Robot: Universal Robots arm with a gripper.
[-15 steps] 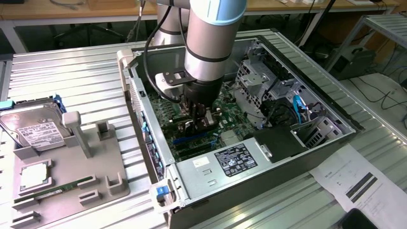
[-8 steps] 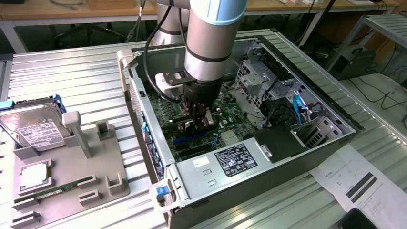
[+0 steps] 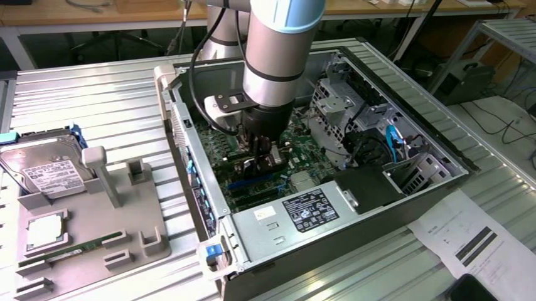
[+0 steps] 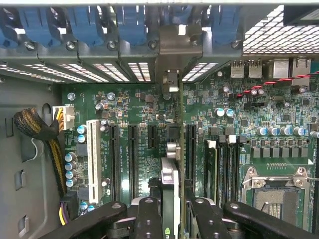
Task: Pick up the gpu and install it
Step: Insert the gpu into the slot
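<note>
We see the arm reaching down into the open computer case (image 3: pixel 277 248), which lies on its side on the slatted metal table (image 3: pixel 100 94). The gripper (image 4: pixel 172 206) is closed on the gpu (image 4: pixel 170 174), one black finger (image 4: pixel 148 219) on each face of the card. The gpu stands on edge over the middle of the motherboard (image 4: pixel 99 107), between two black expansion slots. Its silver bracket (image 4: pixel 172 82) reaches the case's rear wall, under the row of blue slot clips (image 4: pixel 79 25). We cannot tell whether the card's lower edge is seated in a slot.

On the motherboard, a white slot (image 4: pixel 92 154) lies well to one side of the card, and the open CPU socket (image 4: pixel 276 191) lies to the other side, past the memory slots. In the exterior view, the labelled power supply (image 3: pixel 310 210) sits at the case's near end.

Beside the case, toward the exterior view's left, a grey fixture tray (image 3: pixel 134 238) rests on the table. It carries a silver hard drive (image 3: pixel 46 169) at its far corner, a processor chip (image 3: pixel 46 229) below that, and a green RAM stick (image 3: pixel 75 249) near its front edge. A printed sheet of paper (image 3: pixel 469 235) lies by the table's corner at the exterior view's right.
</note>
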